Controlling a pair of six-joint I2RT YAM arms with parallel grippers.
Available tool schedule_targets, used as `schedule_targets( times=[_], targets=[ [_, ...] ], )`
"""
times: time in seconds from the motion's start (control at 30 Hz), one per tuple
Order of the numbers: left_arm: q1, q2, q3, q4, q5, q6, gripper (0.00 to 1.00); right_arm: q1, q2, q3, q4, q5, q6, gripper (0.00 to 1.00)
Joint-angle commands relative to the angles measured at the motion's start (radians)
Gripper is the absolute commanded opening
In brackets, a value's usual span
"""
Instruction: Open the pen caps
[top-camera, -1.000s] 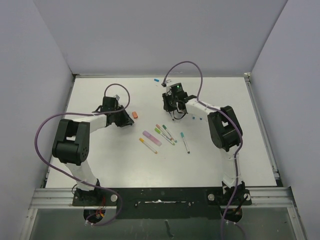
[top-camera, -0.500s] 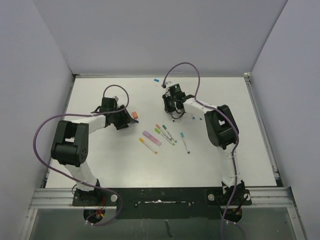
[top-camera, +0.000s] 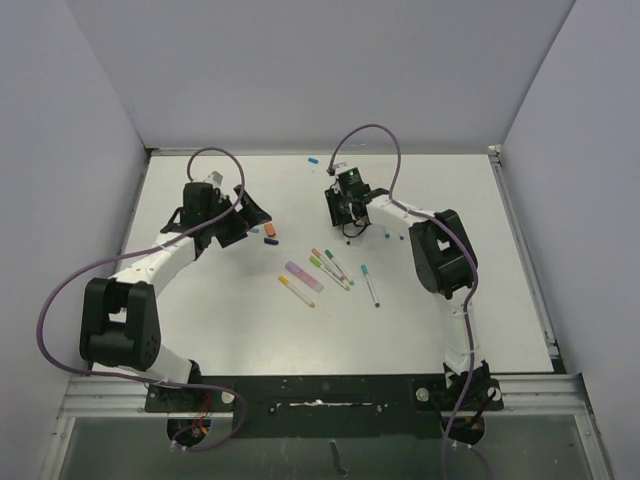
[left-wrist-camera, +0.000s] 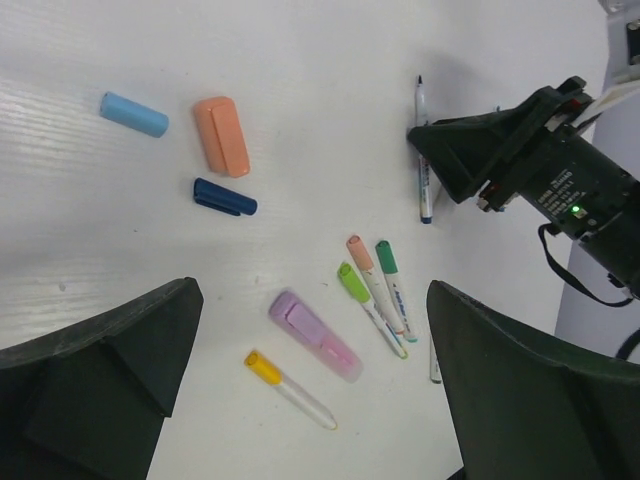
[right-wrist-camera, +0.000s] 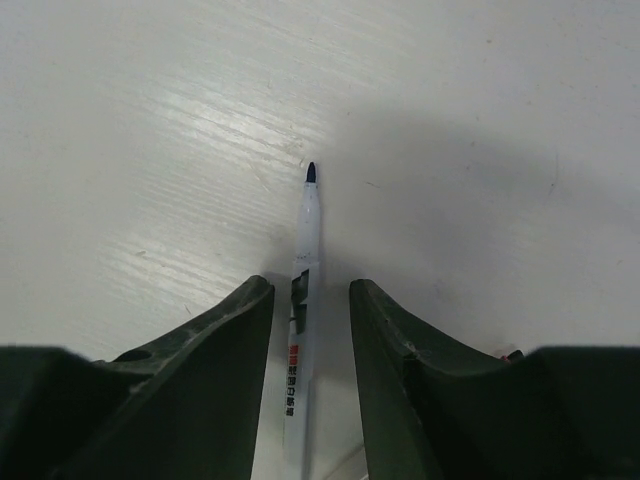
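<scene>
Both hold nothing: our left gripper (left-wrist-camera: 312, 320) gapes wide near three loose caps (left-wrist-camera: 222, 135); our right gripper (right-wrist-camera: 310, 292), slightly parted, straddles an uncapped pen (right-wrist-camera: 304, 245) on the table (right-wrist-camera: 150, 100); next we fetch a capped pen (left-wrist-camera: 392, 290)

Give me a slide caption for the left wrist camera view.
Left jaws open above a light blue cap, an orange cap and a navy cap, capped pens nearby.
</scene>
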Motion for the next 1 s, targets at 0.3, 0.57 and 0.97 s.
schedule_targets(
  times=[0.3,0.57,0.97],
  targets=[
    [0.031,-0.084,-0.025,0.173,0.111,-0.092,0.98,0.013,-0.301,-0.202,0.179,0.024,-0.058,0.56],
    [0.03,-0.051,-0.023,0.191,0.112,-0.111,0.98,0.052,-0.489,-0.331,-0.025,0.075,-0.064,0.59],
    [0.01,-0.014,0.006,0.219,0.15,-0.105,0.98,0.127,-0.591,-0.554,-0.123,0.151,0.024,0.59]
  ],
)
